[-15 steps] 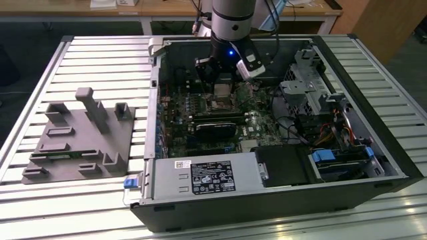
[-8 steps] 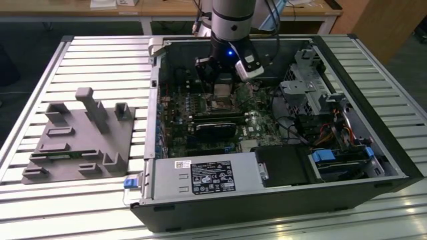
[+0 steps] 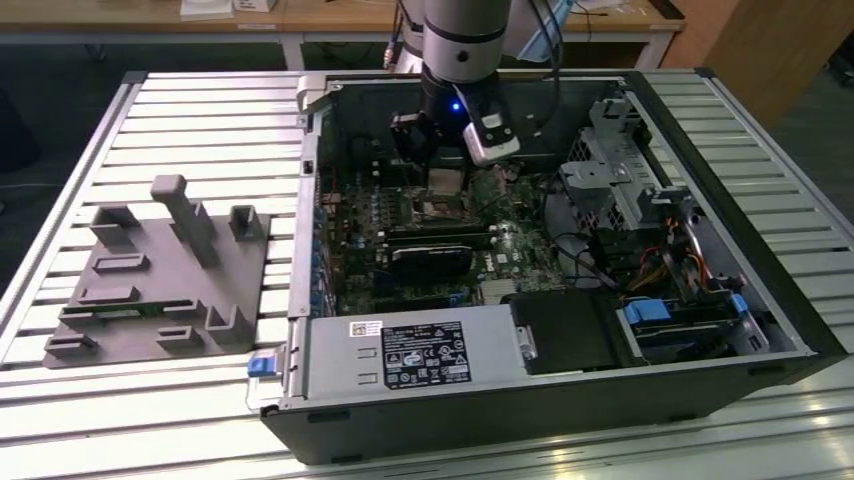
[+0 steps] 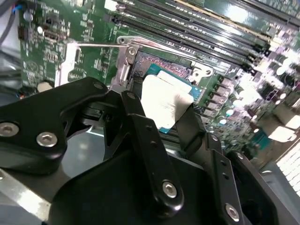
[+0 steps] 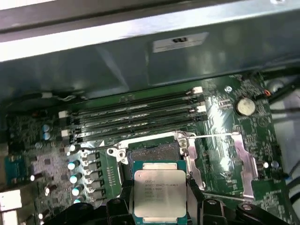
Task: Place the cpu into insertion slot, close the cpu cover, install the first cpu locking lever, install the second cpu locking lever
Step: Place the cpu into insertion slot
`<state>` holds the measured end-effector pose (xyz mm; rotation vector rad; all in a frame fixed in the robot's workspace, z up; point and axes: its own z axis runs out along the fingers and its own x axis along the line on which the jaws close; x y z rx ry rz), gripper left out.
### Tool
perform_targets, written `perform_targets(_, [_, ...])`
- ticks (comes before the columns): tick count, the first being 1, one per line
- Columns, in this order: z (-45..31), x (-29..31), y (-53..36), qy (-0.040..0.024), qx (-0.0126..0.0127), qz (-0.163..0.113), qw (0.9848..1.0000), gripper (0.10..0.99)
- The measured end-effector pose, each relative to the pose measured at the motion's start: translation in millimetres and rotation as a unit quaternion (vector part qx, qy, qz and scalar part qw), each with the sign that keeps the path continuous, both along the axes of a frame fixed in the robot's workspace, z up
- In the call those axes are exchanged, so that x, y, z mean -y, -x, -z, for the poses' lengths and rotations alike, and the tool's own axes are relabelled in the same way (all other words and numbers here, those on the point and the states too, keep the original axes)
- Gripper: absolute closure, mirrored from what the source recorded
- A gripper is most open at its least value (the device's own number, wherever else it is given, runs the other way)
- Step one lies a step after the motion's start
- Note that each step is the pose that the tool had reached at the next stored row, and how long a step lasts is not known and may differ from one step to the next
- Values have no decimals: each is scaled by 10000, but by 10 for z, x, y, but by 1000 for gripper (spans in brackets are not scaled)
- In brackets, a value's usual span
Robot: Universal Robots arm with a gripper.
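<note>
**A:** Pinching the chip by two opposite edges: why hold it that way?

**B:** I'd say to keep its metal face up and its underside untouched. In the first wrist view the gripper is closed on it, one black finger against each side, and the chip lies flat between them.

**A:** And where is it relative to the socket?

**B:** Just over the socket's near edge and not seated, as far as I can judge. The dark centre shows bare beyond it. How much gap is left I cannot tell.

**A:** Is the cover out of the way?

**B:** Yes, the silvery frame is swung open and lies on the green board beside the socket. A thin lever runs along its edge, so the way down looks open.

**A:** How is the arm posed?

**B:** In the exterior view it reaches down into the open computer case from the far side. The wrist points straight down, above the board's far half. The grey rack on the table sits well apart, to the exterior view's left.
</note>
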<state>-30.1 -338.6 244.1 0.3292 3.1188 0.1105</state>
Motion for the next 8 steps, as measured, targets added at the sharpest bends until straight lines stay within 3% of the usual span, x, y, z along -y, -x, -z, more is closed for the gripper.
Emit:
perform_targets(4, [4, 0, 0, 8, 1, 339, 9994, 549])
perform_targets(8, [10, 0, 0, 14, 1, 674, 9977, 549])
